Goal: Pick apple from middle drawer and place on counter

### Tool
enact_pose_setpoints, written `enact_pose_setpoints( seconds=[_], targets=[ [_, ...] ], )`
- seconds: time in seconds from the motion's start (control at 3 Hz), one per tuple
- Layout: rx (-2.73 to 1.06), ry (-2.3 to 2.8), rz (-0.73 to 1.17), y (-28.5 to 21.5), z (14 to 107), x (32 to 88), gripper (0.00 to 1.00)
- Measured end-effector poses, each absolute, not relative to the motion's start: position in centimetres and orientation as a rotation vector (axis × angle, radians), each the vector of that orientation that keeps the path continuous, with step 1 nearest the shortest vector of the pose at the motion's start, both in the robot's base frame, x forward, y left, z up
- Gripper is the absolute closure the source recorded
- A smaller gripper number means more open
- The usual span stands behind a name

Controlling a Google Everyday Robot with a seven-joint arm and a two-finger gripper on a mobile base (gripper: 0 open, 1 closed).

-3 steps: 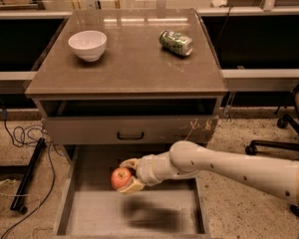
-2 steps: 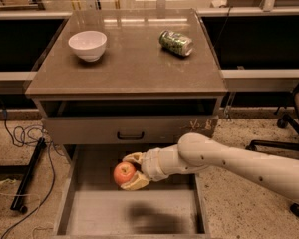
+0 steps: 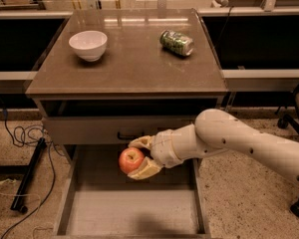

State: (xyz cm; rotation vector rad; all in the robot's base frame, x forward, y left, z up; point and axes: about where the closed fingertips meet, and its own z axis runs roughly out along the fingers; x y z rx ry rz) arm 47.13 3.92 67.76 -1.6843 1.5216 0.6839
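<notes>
1 camera, high, tilted down, facing the counter (image 3: 134,66) head-on at mid-range; gripper (image 3: 135,158) holds the apple (image 3: 129,161) lower centre, over the middle drawer (image 3: 134,210).

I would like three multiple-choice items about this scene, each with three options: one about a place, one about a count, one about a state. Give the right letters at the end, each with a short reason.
1. Where is the apple?
A. on the room floor
B. between the fingers of the tool, above the open middle drawer
C. on a chair

2. How many things rest on the counter?
A. none
B. two
C. four

3. In what state is the green can?
A. upright
B. lying on its side
C. crushed flat

Key:
1 B, the tool is shut on the apple over the drawer floor.
2 B, only the white bowl and the can are there.
3 B, its long side rests on the counter.
</notes>
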Motion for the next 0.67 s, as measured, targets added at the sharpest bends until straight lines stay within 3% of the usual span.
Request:
enact_pose_setpoints(
  seconds=[0.67],
  targets=[
    [-1.649, 1.512, 0.66, 2.9, 70.6, 46.8, 1.0]
  ],
)
